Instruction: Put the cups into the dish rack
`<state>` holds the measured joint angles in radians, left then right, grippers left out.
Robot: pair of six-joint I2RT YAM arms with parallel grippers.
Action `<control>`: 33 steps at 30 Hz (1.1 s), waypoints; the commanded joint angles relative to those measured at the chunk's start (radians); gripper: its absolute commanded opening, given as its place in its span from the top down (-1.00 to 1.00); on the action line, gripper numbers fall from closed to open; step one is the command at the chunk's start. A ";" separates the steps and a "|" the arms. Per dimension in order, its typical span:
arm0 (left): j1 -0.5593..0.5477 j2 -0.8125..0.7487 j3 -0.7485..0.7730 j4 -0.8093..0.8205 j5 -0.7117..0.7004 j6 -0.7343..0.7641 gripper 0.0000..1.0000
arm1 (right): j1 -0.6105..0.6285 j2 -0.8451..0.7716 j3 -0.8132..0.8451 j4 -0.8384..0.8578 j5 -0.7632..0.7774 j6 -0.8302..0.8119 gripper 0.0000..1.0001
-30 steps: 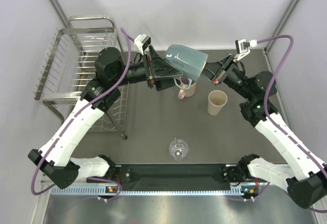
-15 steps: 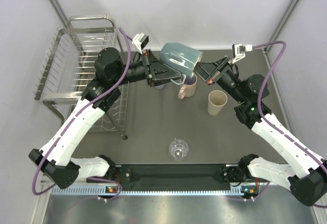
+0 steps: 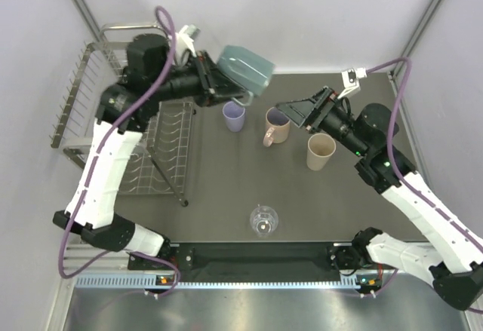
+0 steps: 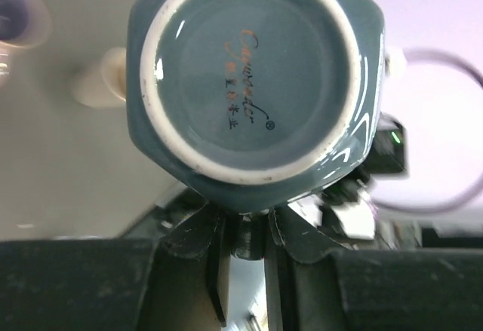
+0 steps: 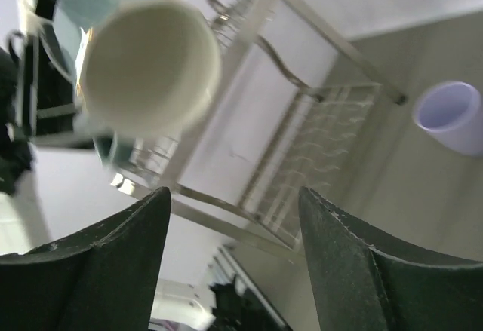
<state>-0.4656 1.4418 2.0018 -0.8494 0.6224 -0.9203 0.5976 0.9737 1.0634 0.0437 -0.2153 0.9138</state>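
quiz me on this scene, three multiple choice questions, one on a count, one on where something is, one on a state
1. Cups standing on the table: A two, B four, C six.
2. The teal mug is: A held in the air by the left gripper, beside the dish rack; B on the table; C inside the dish rack.
3. The right gripper is: A shut on a cup, B out of view, C open and empty.
Answers: 1 B, the lavender tumbler, pink mug, beige tumbler and clear glass stand there; 2 A, the gripper pinches it clear of the surface; 3 C, its jaws stand apart with nothing between.
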 commanded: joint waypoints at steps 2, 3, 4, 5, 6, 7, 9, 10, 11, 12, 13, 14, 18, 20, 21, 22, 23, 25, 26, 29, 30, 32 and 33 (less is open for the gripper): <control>0.220 0.003 0.172 -0.184 -0.024 0.224 1.00 | 0.014 -0.078 0.081 -0.421 0.099 -0.177 -0.39; 0.238 0.008 0.187 -0.194 -0.033 0.241 1.00 | 0.014 -0.085 0.083 -0.523 0.102 -0.193 -0.42; 0.257 0.020 0.202 -0.198 -0.042 0.254 1.00 | 0.013 -0.093 0.079 -0.566 0.103 -0.207 -0.43; 0.272 0.023 0.231 -0.195 -0.058 0.279 1.00 | 0.014 -0.098 0.078 -0.623 0.109 -0.217 -0.43; 0.289 0.028 0.248 -0.195 -0.119 0.296 1.00 | 0.013 -0.108 0.073 -0.671 0.113 -0.237 -0.44; 0.294 0.035 0.265 -0.194 -0.153 0.313 1.00 | 0.014 -0.116 0.066 -0.747 0.114 -0.243 -0.44; 0.304 0.032 0.287 -0.159 -0.269 0.362 1.00 | 0.014 -0.150 0.035 -0.789 0.106 -0.259 -0.45; 0.306 0.020 0.282 -0.133 -0.304 0.371 1.00 | 0.013 -0.165 0.023 -0.806 0.105 -0.259 -0.45; 0.308 0.013 0.261 -0.107 -0.335 0.391 1.00 | 0.013 -0.184 0.011 -0.824 0.100 -0.259 -0.45; 0.309 0.008 0.253 -0.077 -0.366 0.402 1.00 | 0.013 -0.217 -0.012 -0.832 0.100 -0.254 -0.46; 0.311 0.008 0.258 -0.077 -0.447 0.426 1.00 | 0.014 -0.233 -0.022 -0.837 0.097 -0.250 -0.45; 0.312 0.006 0.262 -0.082 -0.492 0.437 1.00 | 0.014 -0.245 -0.031 -0.846 0.088 -0.247 -0.46; 0.318 -0.015 0.261 -0.071 -0.709 0.501 1.00 | 0.013 -0.268 -0.043 -0.878 0.057 -0.253 -0.46; 0.318 -0.027 0.265 -0.071 -0.827 0.543 1.00 | 0.014 -0.259 -0.020 -0.915 0.053 -0.283 -0.46; 0.318 -0.030 0.265 -0.074 -0.861 0.555 1.00 | 0.014 -0.253 -0.011 -0.929 0.053 -0.297 -0.47; 0.318 -0.038 0.267 -0.082 -0.904 0.580 1.00 | 0.014 -0.248 -0.003 -0.939 0.051 -0.308 -0.47; 0.318 -0.041 0.264 -0.077 -0.962 0.593 1.00 | 0.013 -0.244 0.003 -0.947 0.044 -0.328 -0.47; 0.318 -0.066 0.239 -0.060 -1.016 0.620 1.00 | 0.013 -0.236 0.000 -0.958 0.034 -0.339 -0.47; 0.318 -0.073 0.217 -0.048 -1.074 0.642 1.00 | 0.014 -0.236 -0.006 -0.958 0.025 -0.342 -0.47; 0.318 -0.074 0.222 -0.053 -1.141 0.704 1.00 | 0.013 -0.236 -0.032 -0.950 0.022 -0.337 -0.48; 0.318 -0.064 0.236 -0.072 -1.180 0.716 1.00 | 0.014 -0.236 -0.042 -0.947 0.024 -0.332 -0.48; 0.318 -0.037 0.272 -0.100 -1.207 0.750 1.00 | 0.013 -0.236 -0.051 -0.932 0.021 -0.320 -0.48; 0.318 -0.037 0.267 -0.112 -1.224 0.749 1.00 | 0.016 -0.236 -0.057 -0.926 0.021 -0.317 -0.48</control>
<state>-0.1513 1.4109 2.2208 -1.0729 -0.4728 -0.2501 0.5995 0.7456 1.0138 -0.9066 -0.1841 0.6022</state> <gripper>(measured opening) 0.235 0.739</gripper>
